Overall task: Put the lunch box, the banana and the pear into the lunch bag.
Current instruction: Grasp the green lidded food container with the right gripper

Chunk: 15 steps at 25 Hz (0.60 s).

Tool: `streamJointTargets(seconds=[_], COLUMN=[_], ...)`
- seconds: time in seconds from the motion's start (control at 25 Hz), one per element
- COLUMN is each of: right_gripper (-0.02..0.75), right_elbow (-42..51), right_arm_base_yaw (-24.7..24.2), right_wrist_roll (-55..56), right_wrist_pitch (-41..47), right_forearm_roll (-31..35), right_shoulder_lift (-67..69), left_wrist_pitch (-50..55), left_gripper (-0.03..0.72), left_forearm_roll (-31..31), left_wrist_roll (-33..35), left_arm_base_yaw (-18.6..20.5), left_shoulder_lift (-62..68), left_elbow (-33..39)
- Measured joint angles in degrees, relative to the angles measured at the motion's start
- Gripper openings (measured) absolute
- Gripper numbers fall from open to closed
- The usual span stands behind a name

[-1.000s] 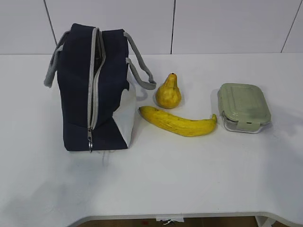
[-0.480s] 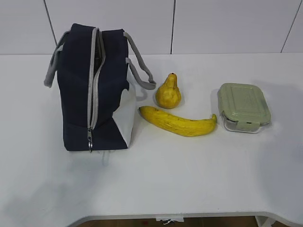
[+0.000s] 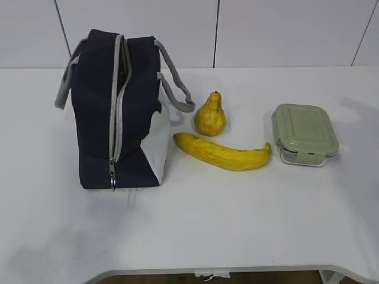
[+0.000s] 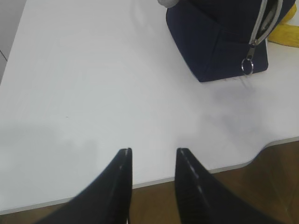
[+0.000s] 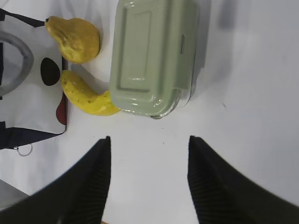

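Note:
The navy lunch bag [image 3: 98,112] stands at the left of the white table, its grey zipper [image 3: 116,100] partly parted at the top and the metal pull [image 4: 247,66] hanging low. Right of it sit the yellow pear [image 3: 211,115], the long banana [image 3: 223,153] and the green-lidded lunch box [image 3: 305,133]. No arm shows in the exterior view. My left gripper [image 4: 153,153] hovers open and empty over the table's front edge, short of the bag [image 4: 215,42]. My right gripper [image 5: 148,139] is open and empty, just short of the lunch box [image 5: 152,53], with the banana [image 5: 86,95] and pear [image 5: 74,39] to its left.
A grey loop handle [image 3: 176,86] of the bag droops toward the pear. The table's front edge [image 4: 154,179] curves inward, with brown floor below it. A white panelled wall [image 3: 266,29] stands behind the table.
Nothing on the table has moved. Faint shadows on the table's right side have shifted slightly.

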Motion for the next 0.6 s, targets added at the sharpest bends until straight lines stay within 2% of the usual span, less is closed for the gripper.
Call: streamJointTargets(seconds=[0.24,0.6], right_gripper=[0.414,0.414], right_elbow=[-2.4,-2.9], right_arm_base_yaw=[0.0,0.0], right_wrist_roll=[-2.4,-2.8], right_wrist_pitch=[-0.9,-1.0], right_forearm_roll=[2.9,5.1], right_shoulder_lift=[8.4,8.9], left_wrist_pitch=[0.0,0.0], left_gripper=[0.24,0.24], left_forearm_roll=[-0.1,-1.4], left_wrist_roll=[0.0,0.0], left_arm_base_yaw=[0.0,0.0], left_shoulder_lift=[0.0,0.0], left_elbow=[0.0,0.0])
